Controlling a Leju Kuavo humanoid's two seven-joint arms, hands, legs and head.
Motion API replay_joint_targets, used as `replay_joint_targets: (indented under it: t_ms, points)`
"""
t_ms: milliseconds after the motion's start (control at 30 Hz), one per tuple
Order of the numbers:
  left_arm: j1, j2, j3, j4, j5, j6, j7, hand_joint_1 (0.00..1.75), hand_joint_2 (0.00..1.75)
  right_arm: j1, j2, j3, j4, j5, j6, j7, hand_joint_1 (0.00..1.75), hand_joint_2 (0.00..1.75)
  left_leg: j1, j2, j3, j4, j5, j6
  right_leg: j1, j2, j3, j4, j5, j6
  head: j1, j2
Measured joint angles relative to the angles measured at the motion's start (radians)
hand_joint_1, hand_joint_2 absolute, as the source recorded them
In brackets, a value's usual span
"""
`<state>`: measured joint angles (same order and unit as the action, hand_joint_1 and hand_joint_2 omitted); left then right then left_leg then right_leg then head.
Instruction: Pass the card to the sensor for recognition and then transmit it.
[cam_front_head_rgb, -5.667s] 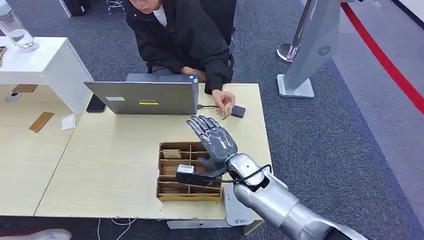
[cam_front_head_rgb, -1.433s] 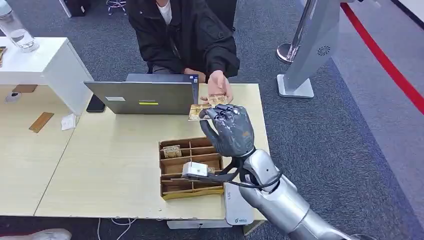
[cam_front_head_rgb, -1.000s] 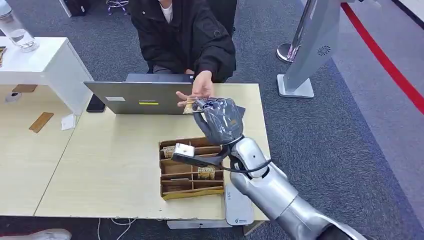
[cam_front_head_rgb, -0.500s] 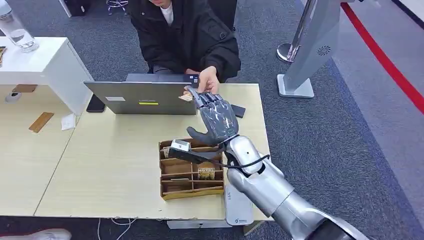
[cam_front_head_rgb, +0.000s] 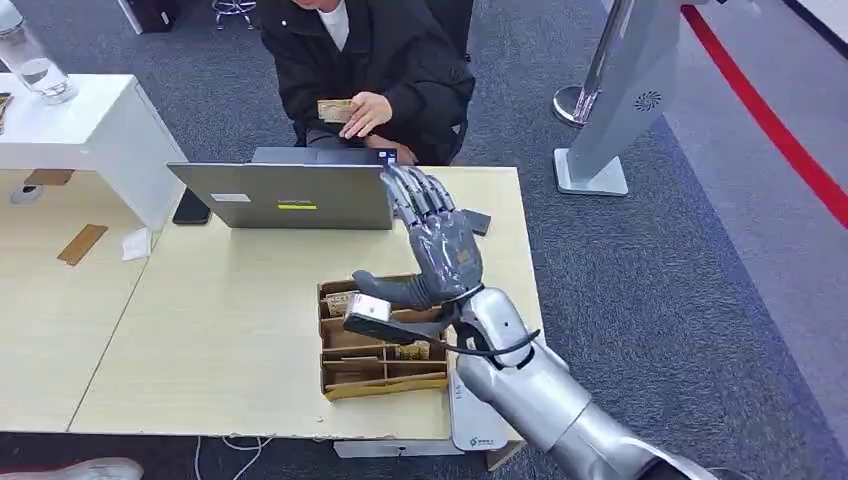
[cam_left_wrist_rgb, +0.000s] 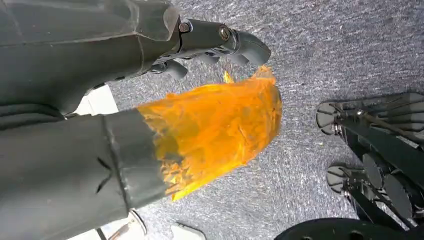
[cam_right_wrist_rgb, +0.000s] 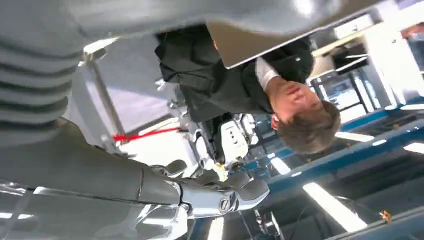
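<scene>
Head view: right hand (cam_front_head_rgb: 435, 245) spread and empty over the desk; the card (cam_front_head_rgb: 334, 110) is well beyond its fingertips, past the laptop (cam_front_head_rgb: 290, 195), in the person's hand (cam_front_head_rgb: 368, 112). It looks thin, light, stiff and slick, best pinched by a free edge. Just below the palm sits a cardboard divider tray (cam_front_head_rgb: 380, 385) with similar cards in some slots. Left wrist view: left hand (cam_left_wrist_rgb: 150, 110) hangs over carpet, thumb tip wrapped in orange film, grip cannot be told. Right wrist view: right hand's fingers (cam_right_wrist_rgb: 235, 192) extended, holding nothing.
</scene>
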<state>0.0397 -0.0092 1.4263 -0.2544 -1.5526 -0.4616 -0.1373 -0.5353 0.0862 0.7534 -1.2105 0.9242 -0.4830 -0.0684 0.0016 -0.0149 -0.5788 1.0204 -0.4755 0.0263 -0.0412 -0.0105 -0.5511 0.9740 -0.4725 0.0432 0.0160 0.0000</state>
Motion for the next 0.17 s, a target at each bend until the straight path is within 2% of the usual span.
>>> replay_joint_targets:
  t_ms: [167]
  points:
    - [0.001, -0.012, 0.021, -0.005, 0.0, -0.023, -0.001, 0.0, 0.0, 0.073, -0.017, -0.026, -0.099, -0.134, -0.001, -0.096, 0.0, 0.0, 0.0, 0.0, 0.0, 0.0, 0.0, 0.0, 0.0, 0.0, 0.0, 0.0, 0.0, 0.0, 0.0, 0.0]
